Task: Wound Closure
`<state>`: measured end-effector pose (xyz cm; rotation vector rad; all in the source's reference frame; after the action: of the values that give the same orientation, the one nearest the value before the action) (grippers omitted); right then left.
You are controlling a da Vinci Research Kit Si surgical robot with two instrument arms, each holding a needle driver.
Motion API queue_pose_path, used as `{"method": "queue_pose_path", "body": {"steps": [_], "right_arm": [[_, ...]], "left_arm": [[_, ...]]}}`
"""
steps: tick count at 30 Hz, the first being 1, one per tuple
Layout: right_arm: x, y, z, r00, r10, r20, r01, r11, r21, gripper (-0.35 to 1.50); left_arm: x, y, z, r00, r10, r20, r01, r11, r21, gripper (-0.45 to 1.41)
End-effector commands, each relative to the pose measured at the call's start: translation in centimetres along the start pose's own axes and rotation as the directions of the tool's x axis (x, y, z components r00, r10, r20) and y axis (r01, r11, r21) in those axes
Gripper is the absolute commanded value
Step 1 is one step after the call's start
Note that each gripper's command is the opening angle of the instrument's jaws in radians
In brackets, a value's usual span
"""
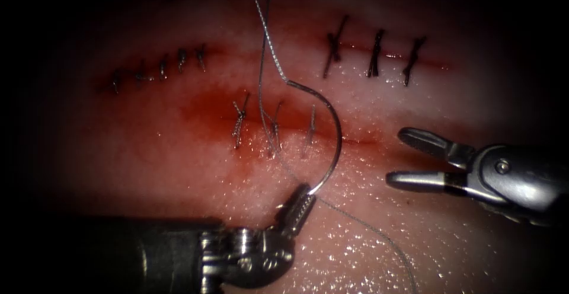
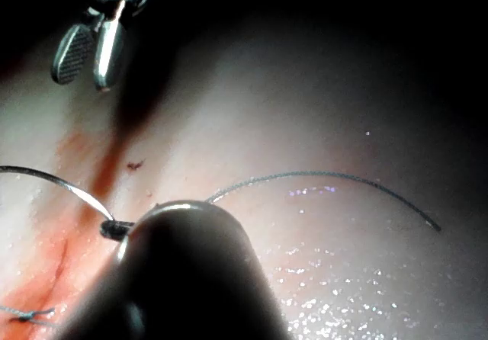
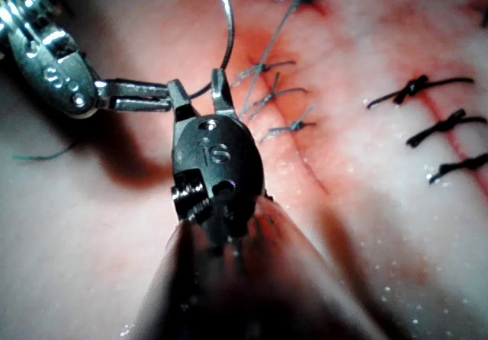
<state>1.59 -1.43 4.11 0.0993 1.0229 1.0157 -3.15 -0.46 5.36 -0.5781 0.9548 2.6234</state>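
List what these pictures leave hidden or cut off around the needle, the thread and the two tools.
- Needle tip: endoscope view, covered by the fingers of the left tool that grip that end.
- Thread: endoscope view, cut off by the upper and lower edges.
- Left tool's grip: left wrist view, hidden behind its own dark wrist.
- Right tool, open and empty: its shaft fades into shadow.
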Motion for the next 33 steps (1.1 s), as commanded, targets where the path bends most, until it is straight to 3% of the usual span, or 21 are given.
{"method": "queue_pose_path", "body": {"steps": [1,2,5,8,13,17,24,25,26,28,33], "right_arm": [[-0.07,-0.07,0.15,1.000,0.009,0.004,-0.008,0.997,-0.080,0.98],[-0.08,-0.08,0.19,1.000,0.010,0.016,-0.008,0.990,-0.139,1.20],[-0.11,-0.10,0.34,0.999,0.012,0.049,-0.003,0.981,-0.194,1.21],[-0.12,-0.11,0.47,0.999,0.017,0.051,-0.004,0.968,-0.253,0.93],[-0.15,-0.10,0.71,0.998,-0.002,0.060,0.026,0.914,-0.404,1.21],[-0.18,-0.14,0.86,0.998,-0.018,0.060,0.042,0.905,-0.424,1.10],[-0.30,-0.22,1.08,0.995,-0.029,0.100,0.070,0.898,-0.434,1.11],[-0.31,-0.24,1.11,0.994,-0.030,0.107,0.073,0.900,-0.430,1.03],[-0.32,-0.25,1.11,0.994,-0.030,0.106,0.073,0.902,-0.425,0.76],[-0.33,-0.26,1.11,0.993,-0.037,0.108,0.079,0.910,-0.406,-0.35],[-0.32,-0.22,1.06,0.989,-0.093,0.110,0.133,0.889,-0.438,-0.35]], "left_arm": [[-0.02,0.12,0.03,1.000,0.015,0.016,-0.015,1.000,0.016,-0.45],[-0.03,0.16,0.04,1.000,0.021,0.023,-0.021,0.999,0.027,-0.45],[-0.08,0.24,0.08,0.998,0.037,0.051,-0.040,0.998,0.053,-0.45],[-0.09,0.27,0.08,0.997,0.048,0.060,-0.053,0.995,0.084,-0.45],[-0.05,0.29,0.02,0.992,0.092,0.080,-0.104,0.982,0.158,-0.45],[0.01,0.32,-0.02,0.991,0.099,0.091,-0.113,0.979,0.168,-0.45],[0.05,0.34,-0.05,0.989,0.126,0.078,-0.137,0.976,0.168,-0.45],[0.05,0.34,-0.05,0.989,0.131,0.074,-0.142,0.975,0.170,-0.45],[0.05,0.34,-0.05,0.989,0.132,0.072,-0.142,0.975,0.170,-0.45],[0.05,0.34,-0.05,0.988,0.139,0.068,-0.149,0.974,0.169,-0.45],[0.03,0.33,-0.05,0.985,0.158,0.068,-0.167,0.972,0.167,-0.45]]}}
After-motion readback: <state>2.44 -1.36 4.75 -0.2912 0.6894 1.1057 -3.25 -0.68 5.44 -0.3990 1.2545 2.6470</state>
